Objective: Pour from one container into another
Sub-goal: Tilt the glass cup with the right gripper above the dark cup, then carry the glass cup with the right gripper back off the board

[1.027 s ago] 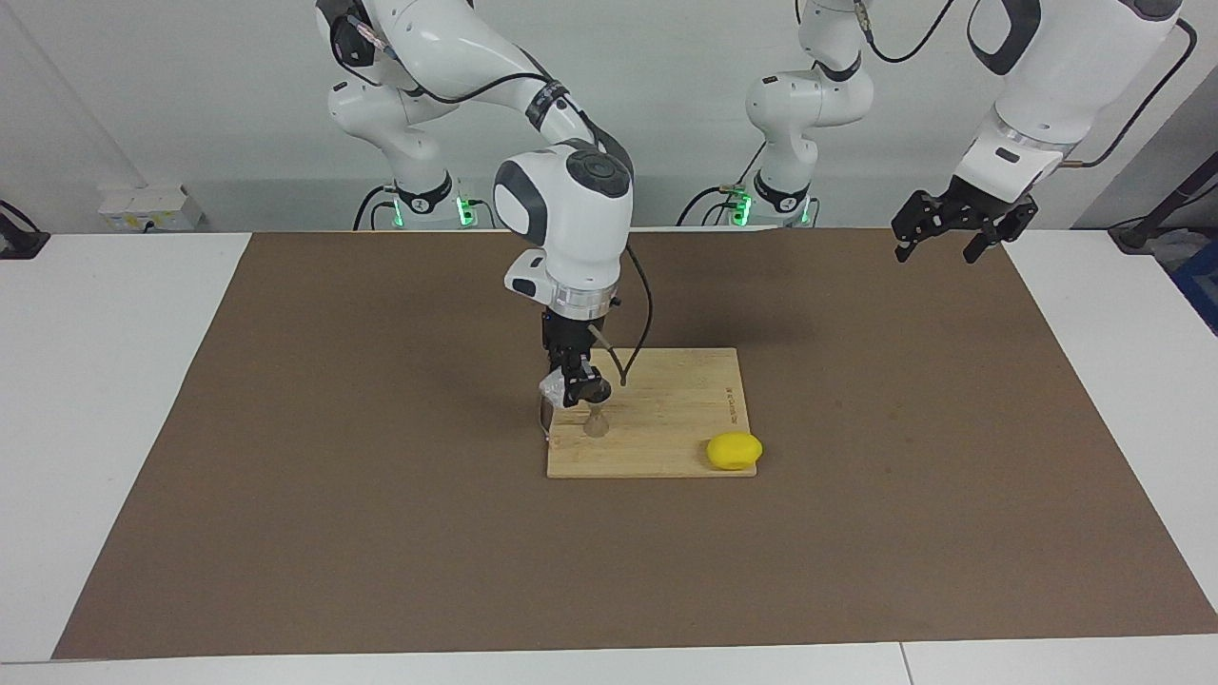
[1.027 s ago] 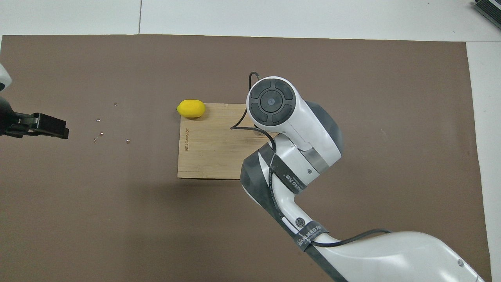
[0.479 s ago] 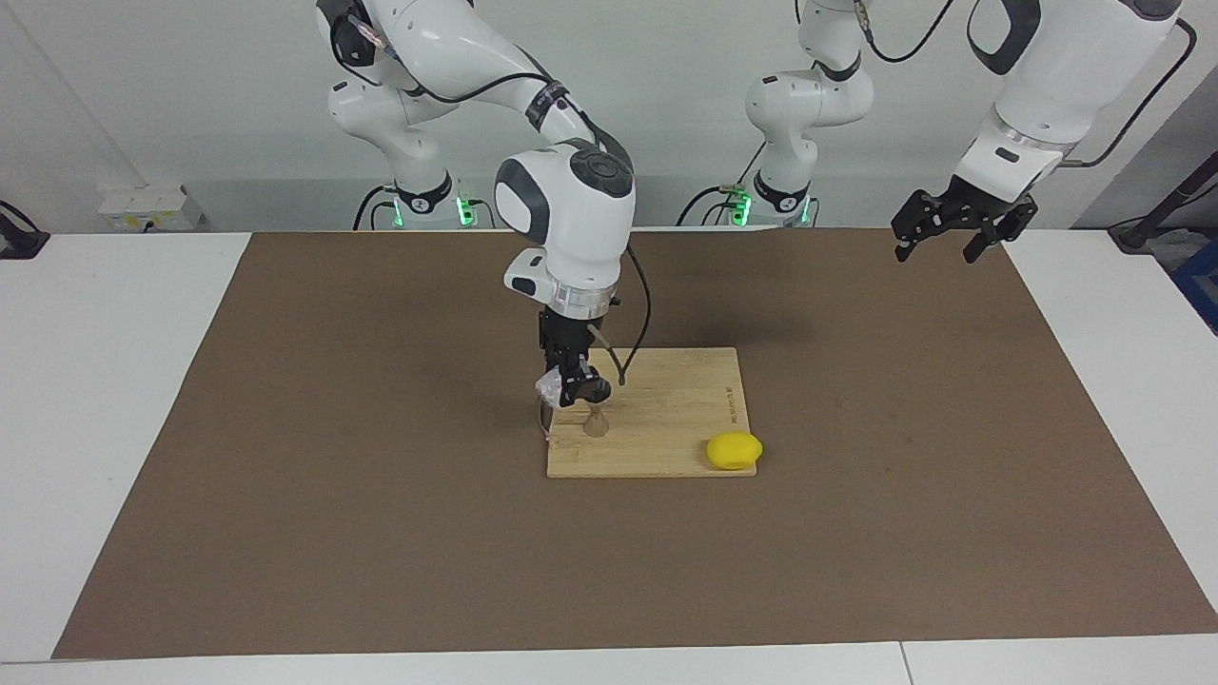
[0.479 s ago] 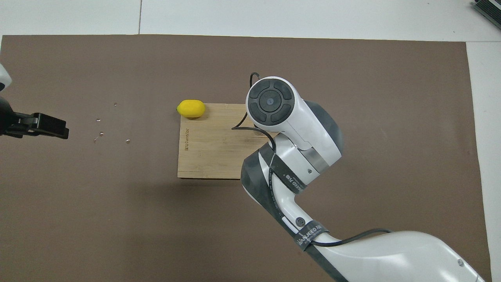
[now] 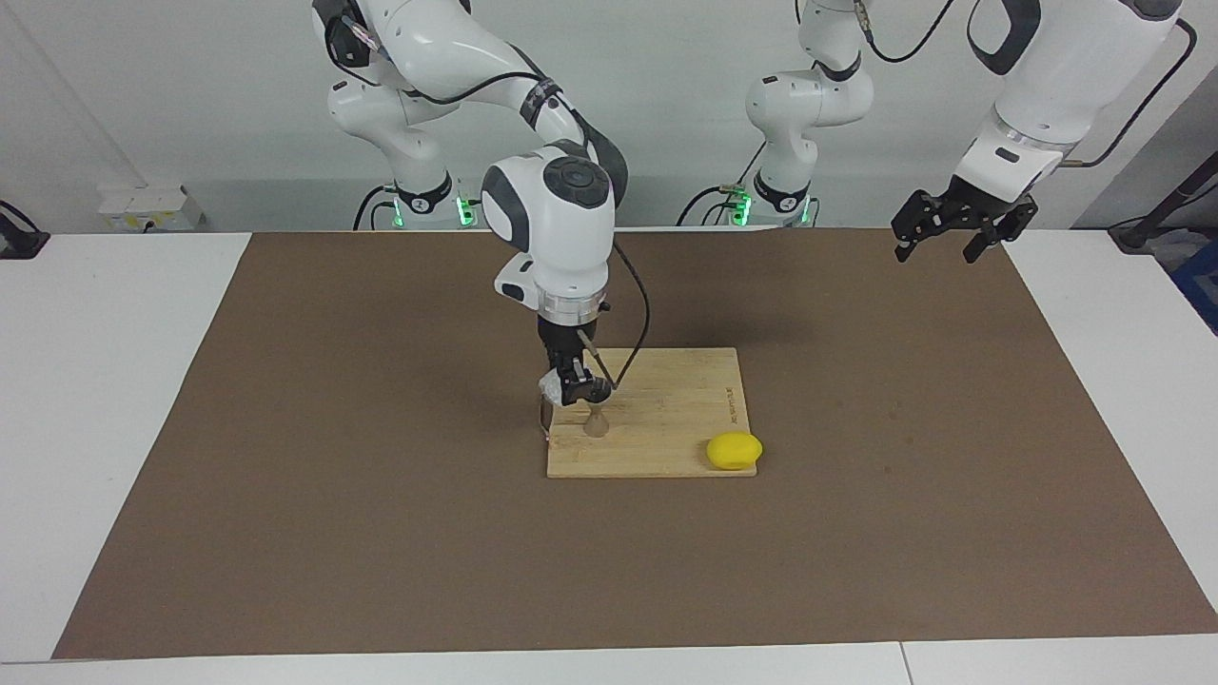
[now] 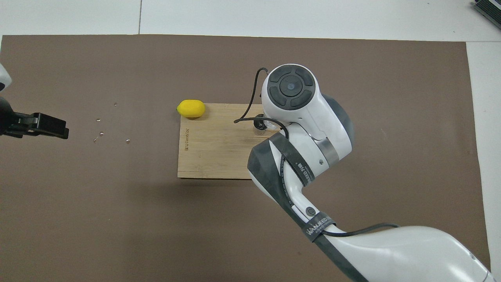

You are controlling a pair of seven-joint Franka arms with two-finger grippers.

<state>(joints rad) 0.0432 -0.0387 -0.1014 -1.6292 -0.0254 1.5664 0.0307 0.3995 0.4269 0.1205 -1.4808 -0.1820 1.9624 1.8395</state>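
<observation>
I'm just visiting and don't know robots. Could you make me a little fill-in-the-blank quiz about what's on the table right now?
1. The right hand holds a small clear glass ____ over the steel jigger.
2. The jigger stands on a wooden ____.
3. The fruit at the board's corner is a yellow ____.
4. The left hand waits in the air, holding ____.

Missing words: cup; board; lemon; nothing
</observation>
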